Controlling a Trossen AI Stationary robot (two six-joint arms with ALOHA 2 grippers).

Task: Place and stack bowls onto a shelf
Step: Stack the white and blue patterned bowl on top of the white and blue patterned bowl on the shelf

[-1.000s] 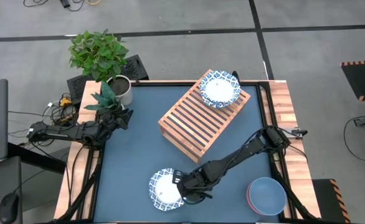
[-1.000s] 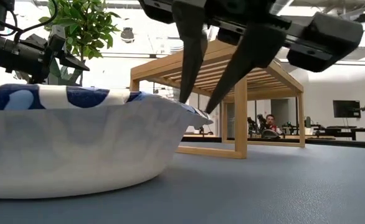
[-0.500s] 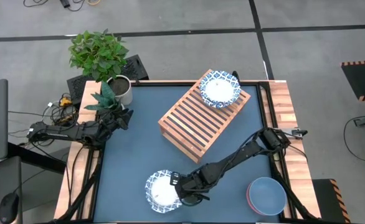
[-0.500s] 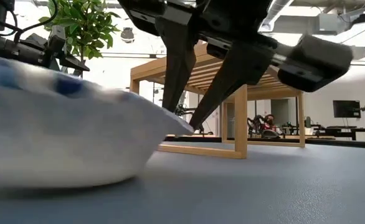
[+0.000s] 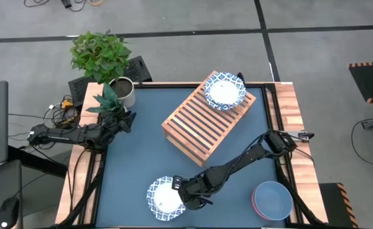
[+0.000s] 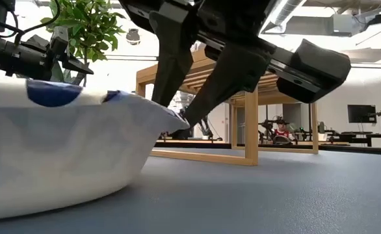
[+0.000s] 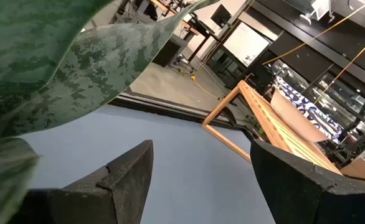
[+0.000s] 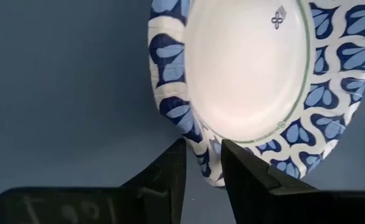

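Note:
A blue-and-white patterned bowl (image 5: 165,197) sits on the blue tabletop near the near edge; it fills the left of the low view (image 6: 60,149). My right gripper (image 5: 184,194) is shut on its right rim. A second patterned bowl (image 5: 225,90) rests on the far right end of the slatted wooden shelf (image 5: 202,121). A plain blue bowl (image 5: 272,200) sits on a pink-red one at the near right corner. My left gripper (image 5: 128,121) is open and empty at the table's left edge, beside the plants. My right gripper pinches the patterned bowl's rim (image 8: 202,155) on the bowl's right side, one finger (image 8: 170,171) outside the wall and the other (image 8: 245,171) inside. The fingers slant down from the right and above (image 6: 181,118). The bowl's base stays on the table.
A potted plant (image 5: 101,56) and a smaller leafy plant (image 5: 108,100) stand at the far left corner, close to my left gripper. The shelf lies diagonally across the table's far middle. Open blue tabletop (image 5: 135,159) lies between the shelf and the near bowl.
My right gripper has gone a little toward the table's left and near edges and has tipped further over. The patterned bowl has slid the same way along the table with it.

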